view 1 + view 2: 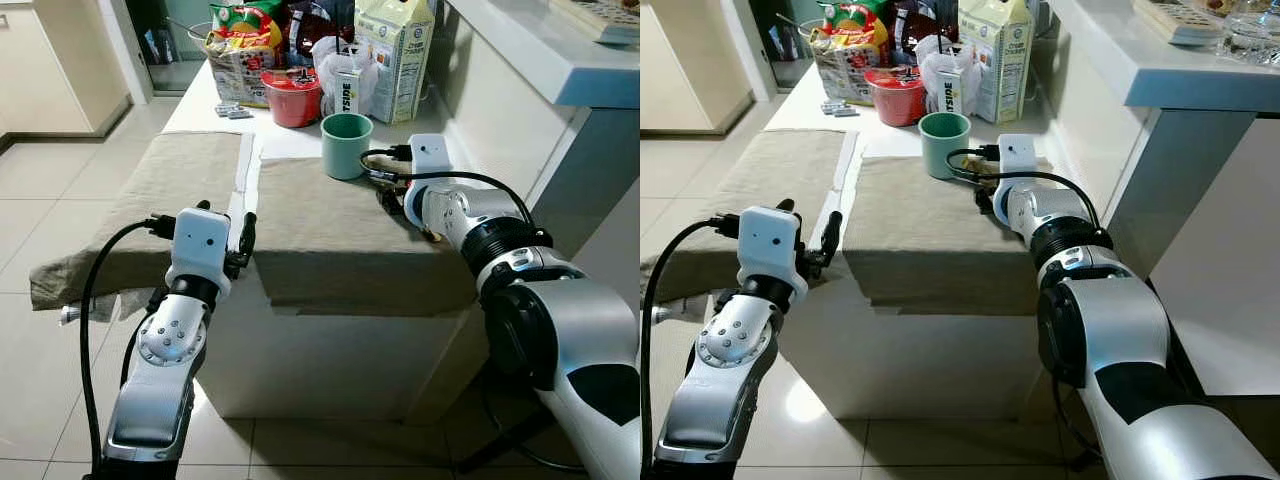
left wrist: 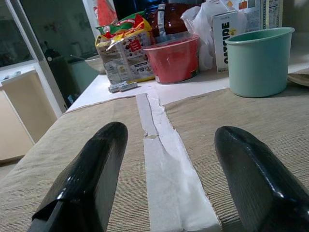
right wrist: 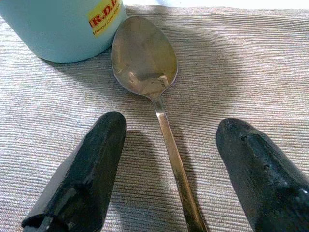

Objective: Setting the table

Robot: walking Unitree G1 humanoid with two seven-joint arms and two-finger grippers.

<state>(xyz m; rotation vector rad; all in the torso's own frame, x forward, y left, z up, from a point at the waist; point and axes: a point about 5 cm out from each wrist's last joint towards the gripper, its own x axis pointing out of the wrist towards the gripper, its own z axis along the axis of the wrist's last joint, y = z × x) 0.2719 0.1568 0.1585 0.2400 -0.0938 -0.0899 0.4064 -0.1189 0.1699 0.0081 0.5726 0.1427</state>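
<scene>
Two beige placemats on a white table (image 1: 330, 370): left placemat (image 1: 170, 190) at centre left of the left eye view, right placemat (image 1: 340, 235) at centre, a strip of bare tabletop between them

Left gripper (image 1: 238, 232) at lower centre left of that view, at the near end of the gap between the mats, fingers (image 2: 89, 174) spread wide and holding nothing, one over each mat in the left wrist view with the white strip running up between

Right gripper (image 3: 169, 164) resting low on the right placemat at centre right of the left eye view, just beside the mint-green cup (image 1: 346, 144); fingers (image 3: 82, 169) wide apart, straddling the handle of a metal spoon (image 3: 147, 72) without touching it

Spoon lying flat on the right placemat, bowl just beside the base of the cup at the upper left of the right wrist view, handle running down toward the lower centre of that view; yellow label with red letters on the cup's side

Cup upright on the far edge of the right placemat

At the top centre of the left eye view, clutter on the far end of the table: red bowl (image 1: 291, 97), snack bag (image 1: 240, 55), white plastic bag (image 1: 345, 70), tall carton (image 1: 397, 55)
</scene>
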